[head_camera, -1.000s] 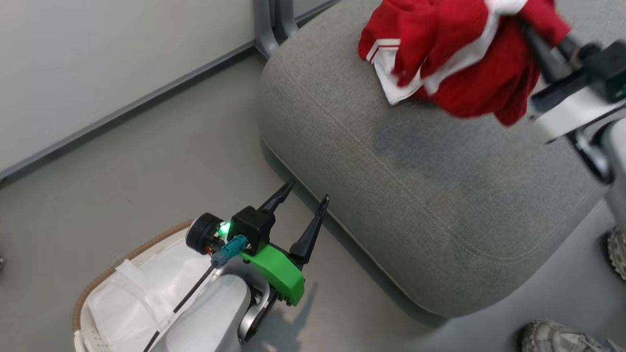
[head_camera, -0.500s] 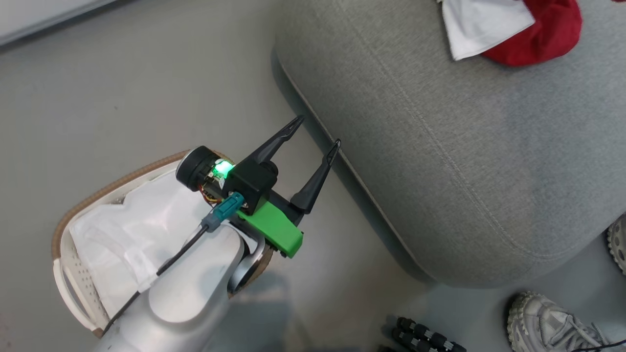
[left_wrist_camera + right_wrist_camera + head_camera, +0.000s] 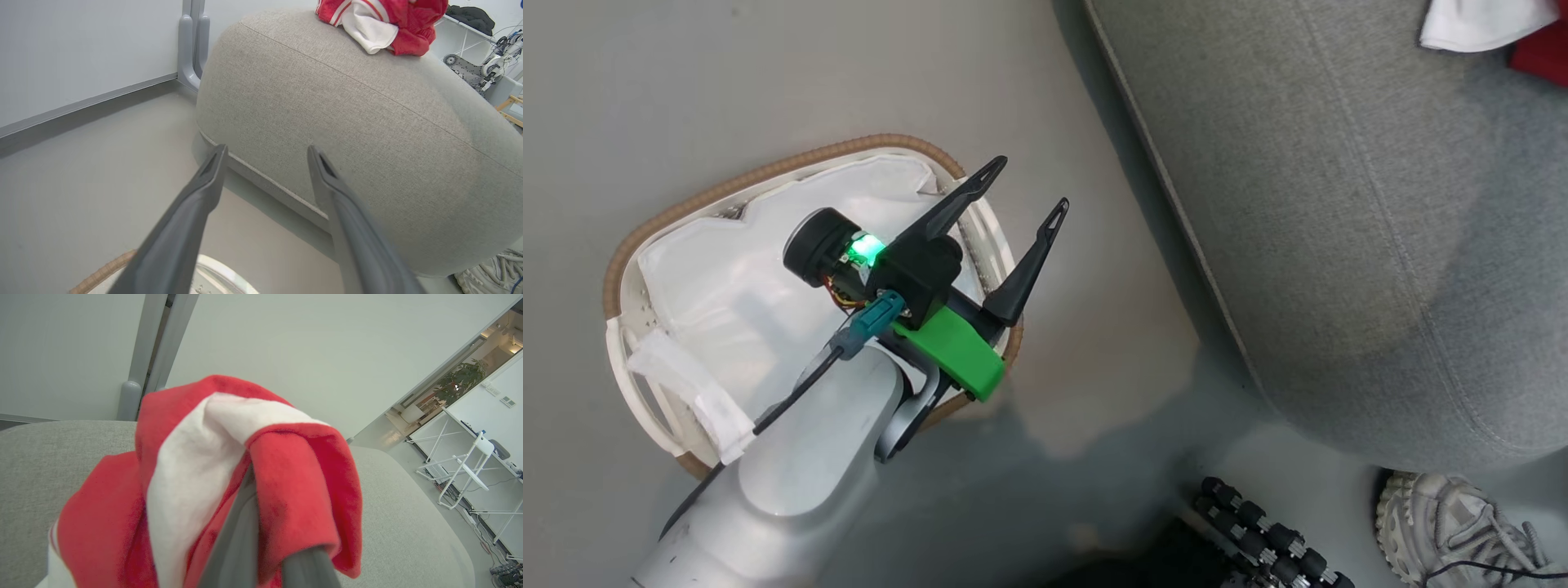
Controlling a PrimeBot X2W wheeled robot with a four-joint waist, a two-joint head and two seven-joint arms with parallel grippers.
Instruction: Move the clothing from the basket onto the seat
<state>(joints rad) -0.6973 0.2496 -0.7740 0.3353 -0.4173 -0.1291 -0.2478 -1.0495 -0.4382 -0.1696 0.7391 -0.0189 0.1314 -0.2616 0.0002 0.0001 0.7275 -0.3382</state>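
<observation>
In the head view, your left gripper hangs over the basket, jaws released and empty. The clothing lies far right on the seat. In the left wrist view, the jaws gape toward the seat, with the clothing on top. In the right wrist view, your right gripper has its jaws clenched on the clothing above the seat.

Folding chair and robot hardware suggest a lab.
</observation>
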